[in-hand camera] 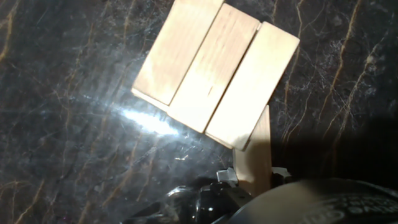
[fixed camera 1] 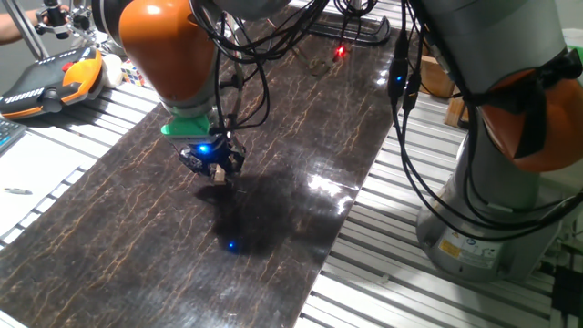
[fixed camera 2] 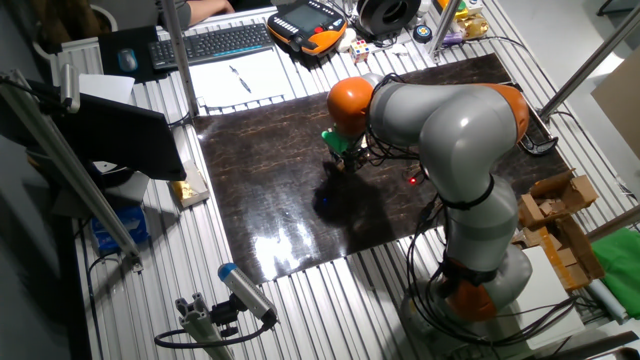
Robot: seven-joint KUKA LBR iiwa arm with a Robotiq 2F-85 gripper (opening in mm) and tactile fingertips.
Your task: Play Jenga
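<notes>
Dark marbled surface (fixed camera 1: pixel 137 246) fills one fixed view, the pincer (fixed camera 1: pixel 217 170) low over it, clamped on a pale block (fixed camera 1: pixel 219 173). From the other fixed view the arm hides the Jenga. Through the hand view, three blocks (in-hand camera: pixel 214 71) lie side by side just ahead of the pincer; the held block (in-hand camera: pixel 256 155) should probably go crosswise, squared over them.

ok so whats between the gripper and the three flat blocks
Hand view: one wooden block held on edge in the gripper, reaching to the three flat blocks; nothing else.
</notes>
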